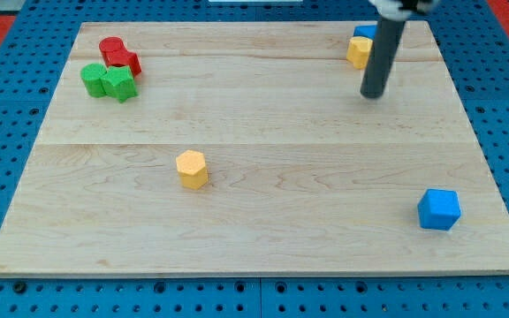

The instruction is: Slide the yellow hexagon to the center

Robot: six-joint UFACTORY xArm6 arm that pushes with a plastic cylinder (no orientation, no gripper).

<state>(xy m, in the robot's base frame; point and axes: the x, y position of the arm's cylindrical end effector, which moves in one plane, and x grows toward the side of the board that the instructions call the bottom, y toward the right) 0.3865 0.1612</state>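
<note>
On the near-left part of the table [263, 115], left of its middle, sits the yellow hexagon [192, 168], alone with bare wood all round it. My tip [374, 94] is moving far off to the right, well apart from the hexagon, just beside a second yellow block [357, 51] and a blue block [364, 32] at the far edge, both partly hidden by the rod. There is no pincer here, only the rod. At the far left, two red blocks [117, 53] touch two green blocks [109, 81]. A blue cube [438, 209] stands near the near-right corner
</note>
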